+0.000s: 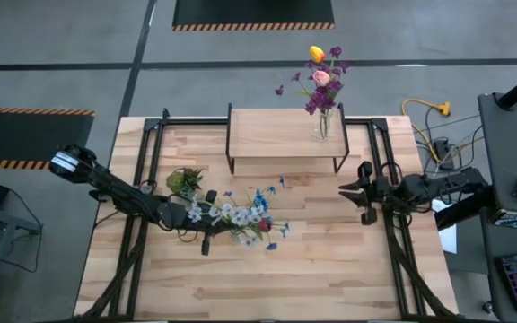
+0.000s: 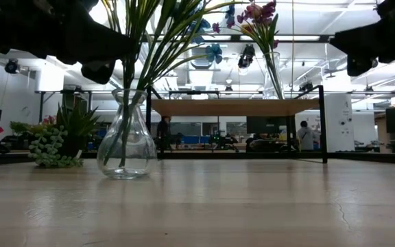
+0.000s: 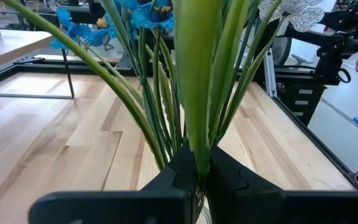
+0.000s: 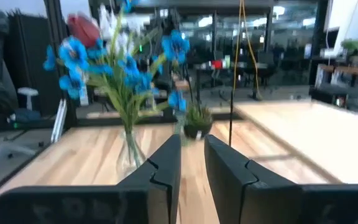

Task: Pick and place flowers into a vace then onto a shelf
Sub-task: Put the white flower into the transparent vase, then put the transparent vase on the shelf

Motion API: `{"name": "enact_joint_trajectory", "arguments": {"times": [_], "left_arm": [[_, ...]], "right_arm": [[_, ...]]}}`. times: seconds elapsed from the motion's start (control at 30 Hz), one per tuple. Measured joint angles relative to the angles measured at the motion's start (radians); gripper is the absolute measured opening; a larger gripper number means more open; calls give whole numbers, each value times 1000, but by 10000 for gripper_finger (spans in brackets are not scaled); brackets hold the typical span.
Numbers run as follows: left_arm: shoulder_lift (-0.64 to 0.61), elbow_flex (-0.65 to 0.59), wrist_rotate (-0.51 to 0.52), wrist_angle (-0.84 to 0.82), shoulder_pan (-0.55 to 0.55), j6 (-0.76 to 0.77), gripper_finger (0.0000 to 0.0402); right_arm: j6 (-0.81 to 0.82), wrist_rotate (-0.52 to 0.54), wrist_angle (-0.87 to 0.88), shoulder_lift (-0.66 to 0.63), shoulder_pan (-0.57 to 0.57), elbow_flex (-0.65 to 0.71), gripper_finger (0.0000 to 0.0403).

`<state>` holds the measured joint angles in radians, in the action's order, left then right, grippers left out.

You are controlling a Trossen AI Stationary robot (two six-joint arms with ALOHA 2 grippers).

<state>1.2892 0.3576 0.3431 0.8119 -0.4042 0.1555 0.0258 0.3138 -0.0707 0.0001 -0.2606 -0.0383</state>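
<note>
A clear glass vase (image 2: 125, 147) stands on the slatted table and holds a bunch of flowers (image 1: 249, 215) with blue and white blooms. My left gripper (image 3: 197, 177) reaches in from the table's left and is shut on their green stalks just above the vase's mouth. A second vase (image 1: 321, 126) with purple, pink and yellow blooms stands on the right end of the shelf (image 1: 276, 135) at the table's far side. My right gripper (image 1: 359, 196) hovers near the table's right edge, its fingers a narrow gap apart with nothing between them. My left gripper pinches the bundled green stalks (image 3: 194, 146) between its two fingers, low on the bunch just above the vase's neck (image 2: 129, 96). The fingers lie about level, coming from the table's left, across the stalks. The stalks stand upright, their lower ends inside the vase on the table.
A small leafy potted plant (image 1: 185, 182) sits just beyond my left gripper. Black frame rails (image 1: 386, 161) run along both sides of the table. Bare tabletop (image 1: 321, 260) lies in front of the shelf and toward the near edge.
</note>
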Motion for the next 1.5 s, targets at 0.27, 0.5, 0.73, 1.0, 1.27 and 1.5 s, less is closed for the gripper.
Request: {"name": "enact_joint_trajectory", "arguments": {"times": [0.27,0.5,0.73,1.0,1.27,1.5], "left_arm": [[0,-3,2,-2,0,1,12],[0,-3,2,-4,0,22,90],[-21,-3,1,-26,0,13,171],[-176,-4,-1,-198,0,14,187],[-345,-16,-1,-613,-2,237,187],[-301,-55,-21,-608,-2,277,187]], "right_arm": [[58,1,28,14,0,9,59],[29,2,7,13,0,7,63],[10,2,6,14,0,-19,59],[-3,2,7,14,-1,-19,63],[-2,1,12,15,-1,-19,60],[-2,1,13,15,-1,-19,65]]}}
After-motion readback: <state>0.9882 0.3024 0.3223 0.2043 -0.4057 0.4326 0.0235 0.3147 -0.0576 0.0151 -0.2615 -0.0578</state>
